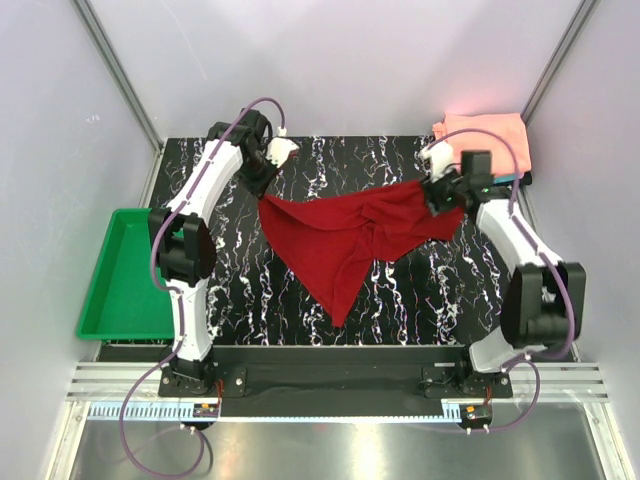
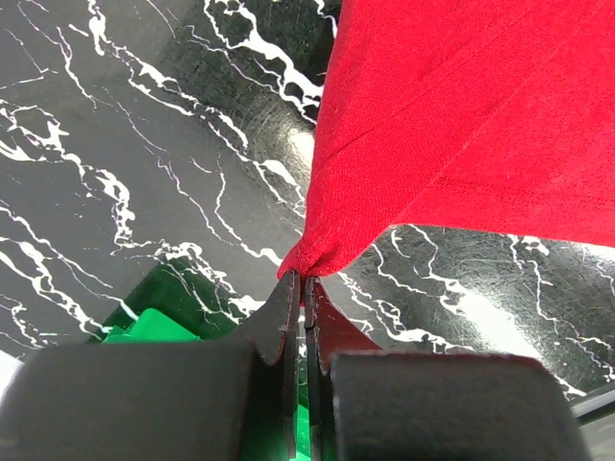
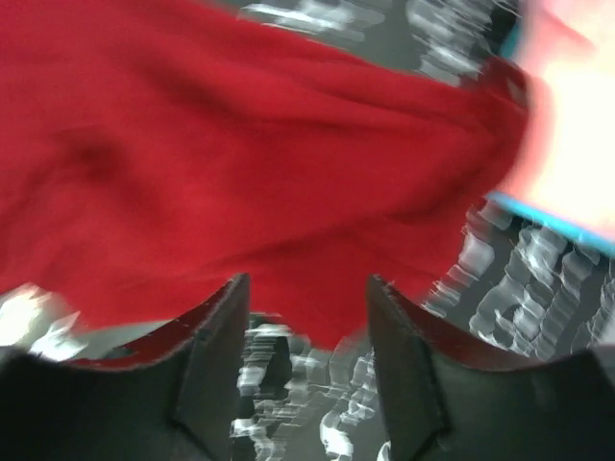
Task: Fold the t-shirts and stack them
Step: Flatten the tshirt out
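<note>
Dark red t-shirt: is spreading unfolded over the middle of the black marbled mat, bunched into creases towards its right end.
Long axis: is running left to right across the mat, from the left gripper to the right gripper, with the top edge pulled into a nearly straight line.
Pointing: the cloth is narrowing into a triangle, with its tip aiming at the mat's near edge, roughly midway between the two arm bases.
Height: at the left corner the cloth is hanging above the mat; I cannot tell whether the tip is touching it.
Left gripper, wrist view: is pinching a gathered corner of the dark red t-shirt, with its jaws pressed together on the fabric.
Right gripper, wrist view: is standing with its jaws spread apart. The mat is showing in the gap, and the red cloth is lying just past the tips, not clamped.
Salmon-pink t-shirt: is lying folded at the mat's far right corner, just beyond the right gripper.
Teal t-shirt: is showing only as a thin edge beneath the pink one; the wrist view there is blurred.
Green tray: is sitting over the mat's left edge, beside the left arm, with its long side running along that edge. Only its green floor and raised rim are showing.
</note>
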`<move>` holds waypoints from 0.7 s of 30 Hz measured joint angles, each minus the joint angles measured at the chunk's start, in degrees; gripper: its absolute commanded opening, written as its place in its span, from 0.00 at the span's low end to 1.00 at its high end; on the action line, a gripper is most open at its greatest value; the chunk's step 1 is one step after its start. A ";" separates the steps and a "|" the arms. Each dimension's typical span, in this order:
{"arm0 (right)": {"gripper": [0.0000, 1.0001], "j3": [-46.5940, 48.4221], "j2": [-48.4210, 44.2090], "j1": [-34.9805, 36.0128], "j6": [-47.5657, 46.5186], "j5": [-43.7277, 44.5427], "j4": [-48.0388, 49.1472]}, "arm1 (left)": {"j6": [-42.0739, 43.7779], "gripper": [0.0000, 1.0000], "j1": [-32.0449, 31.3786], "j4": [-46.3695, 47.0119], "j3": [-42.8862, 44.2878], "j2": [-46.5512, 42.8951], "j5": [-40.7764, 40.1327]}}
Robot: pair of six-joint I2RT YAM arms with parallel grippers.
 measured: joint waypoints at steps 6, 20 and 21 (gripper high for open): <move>0.46 -11.58 -6.67 18.08 -8.81 -6.75 0.52 | -0.81 0.00 -0.50 0.00 -0.13 -0.02 0.59; 0.42 -16.20 0.26 21.40 -17.11 -4.15 4.46 | -1.25 0.00 -1.25 0.39 -1.66 -0.07 0.81; 0.42 -16.20 0.46 21.40 -17.44 -3.82 5.11 | -1.25 0.00 -1.25 0.39 -1.66 -0.07 0.81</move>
